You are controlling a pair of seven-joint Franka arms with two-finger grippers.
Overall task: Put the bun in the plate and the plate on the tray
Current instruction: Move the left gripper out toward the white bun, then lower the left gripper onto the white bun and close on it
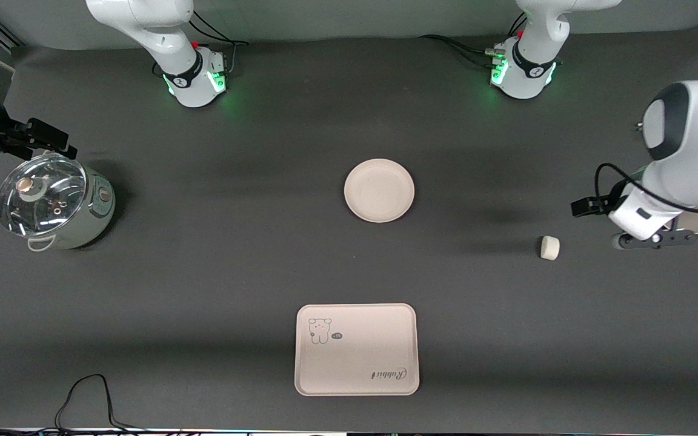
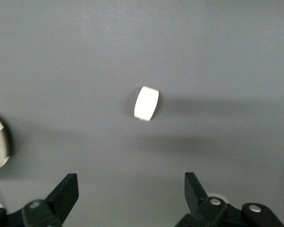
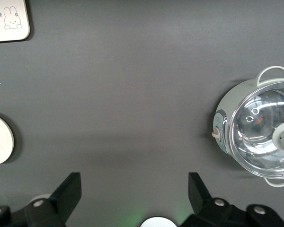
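Observation:
The bun (image 1: 549,247) lies on the dark table toward the left arm's end, and shows in the left wrist view (image 2: 146,103). The plate (image 1: 379,190) sits empty at mid table. The tray (image 1: 356,349) lies empty, nearer to the front camera than the plate. My left gripper (image 1: 652,238) is open and empty beside the bun, apart from it, and its fingertips (image 2: 66,189) frame bare table. My right gripper (image 3: 135,189) is open and empty, up over the right arm's end of the table by the pot.
A pale green pot with a glass lid (image 1: 52,203) stands at the right arm's end of the table and shows in the right wrist view (image 3: 260,132). A black cable (image 1: 82,399) lies at the table's front edge.

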